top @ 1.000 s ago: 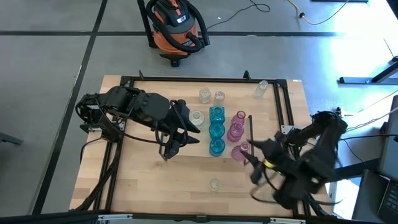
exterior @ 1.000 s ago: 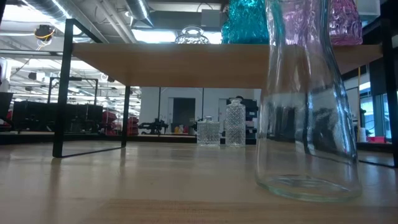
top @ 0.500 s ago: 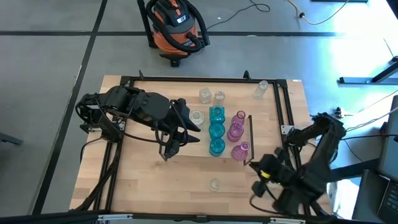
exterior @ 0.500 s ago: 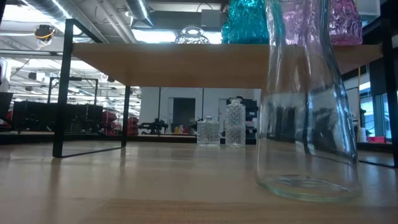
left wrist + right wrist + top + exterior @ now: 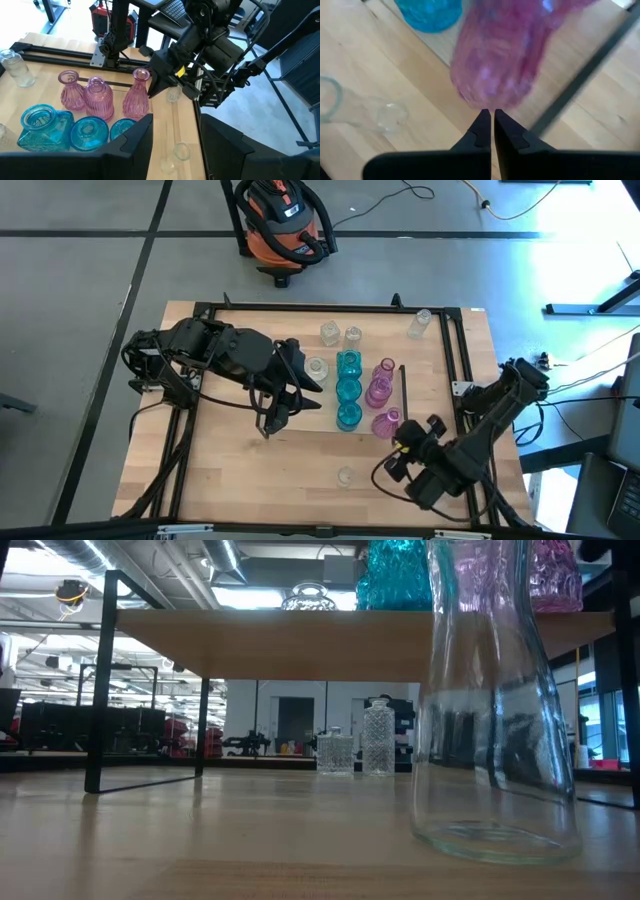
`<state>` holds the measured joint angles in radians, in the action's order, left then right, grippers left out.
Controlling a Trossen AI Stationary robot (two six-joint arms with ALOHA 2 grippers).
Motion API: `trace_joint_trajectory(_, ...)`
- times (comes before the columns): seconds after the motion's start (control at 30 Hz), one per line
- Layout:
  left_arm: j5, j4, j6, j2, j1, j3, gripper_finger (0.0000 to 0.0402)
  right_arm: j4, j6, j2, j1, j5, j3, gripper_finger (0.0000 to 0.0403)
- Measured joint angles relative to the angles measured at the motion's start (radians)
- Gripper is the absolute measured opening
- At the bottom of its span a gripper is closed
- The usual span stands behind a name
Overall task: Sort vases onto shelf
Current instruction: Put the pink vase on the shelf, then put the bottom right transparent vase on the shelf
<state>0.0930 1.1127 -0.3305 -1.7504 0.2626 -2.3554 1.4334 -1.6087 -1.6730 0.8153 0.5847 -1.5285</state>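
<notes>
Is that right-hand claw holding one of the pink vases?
No: the right gripper is shut with nothing between its fingers, its tips just short of the nearest pink vase.

Change noted: my right gripper (image 5: 399, 444) has come down close to the nearest pink vase (image 5: 386, 423) and swung toward the table's near edge, my right arm now folded lower across the right side. Its fingers (image 5: 482, 131), spread a second ago, are now pressed together, empty, tips just short of that vase.
</notes>
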Motion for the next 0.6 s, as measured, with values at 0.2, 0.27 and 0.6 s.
trace_joint_trajectory(0.2,-0.002,0.0,0.002,0.0,0.0,0.0,0.0156,-0.063,0.118,0.0,-0.044,0.006,0.0,0.0001)
trace_joint_trajectory(0.27,-0.002,0.0,0.003,0.0,0.0,0.0,0.0156,-0.065,0.134,0.0,-0.06,0.006,0.0,0.0)
trace_joint_trajectory(0.6,-0.002,0.001,0.003,0.0,0.0,0.0,0.0156,-0.067,0.151,0.0,-0.075,-0.055,-0.01,0.0)
